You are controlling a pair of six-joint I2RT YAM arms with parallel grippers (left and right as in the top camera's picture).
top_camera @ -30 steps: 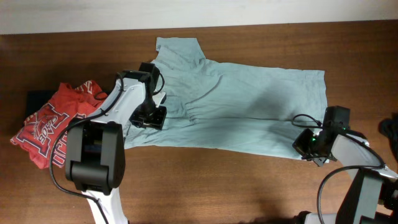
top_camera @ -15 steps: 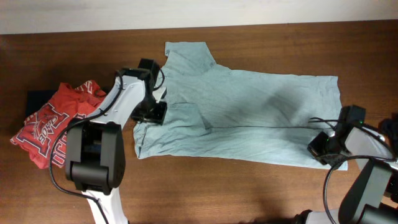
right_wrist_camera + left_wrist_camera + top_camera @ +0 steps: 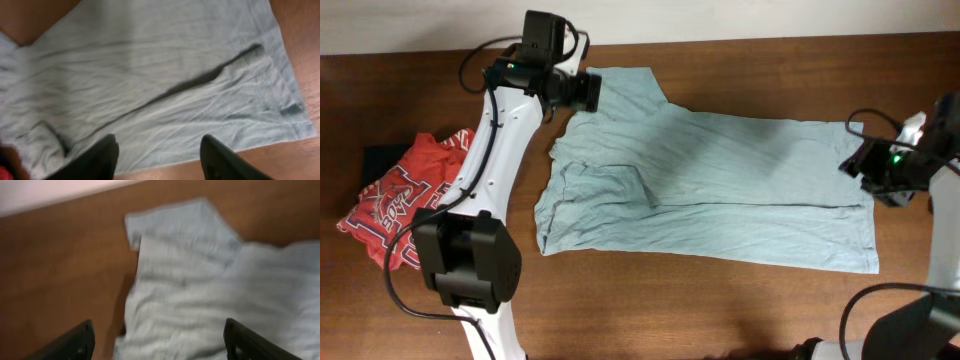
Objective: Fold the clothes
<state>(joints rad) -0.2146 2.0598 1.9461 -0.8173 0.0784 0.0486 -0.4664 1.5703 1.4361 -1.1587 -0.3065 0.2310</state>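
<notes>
With the left end effector [image 3: 157, 330] and right end effector [image 3: 159, 142] both open and empty, the T-shirt [image 3: 720, 200] probably wants its eleven-o'clock sleeve [image 3: 620, 85] tucked inward first.

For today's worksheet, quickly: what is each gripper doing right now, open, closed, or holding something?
Left gripper: open, holding nothing, not gripping the T-shirt.
Right gripper: open, holding nothing.
</notes>
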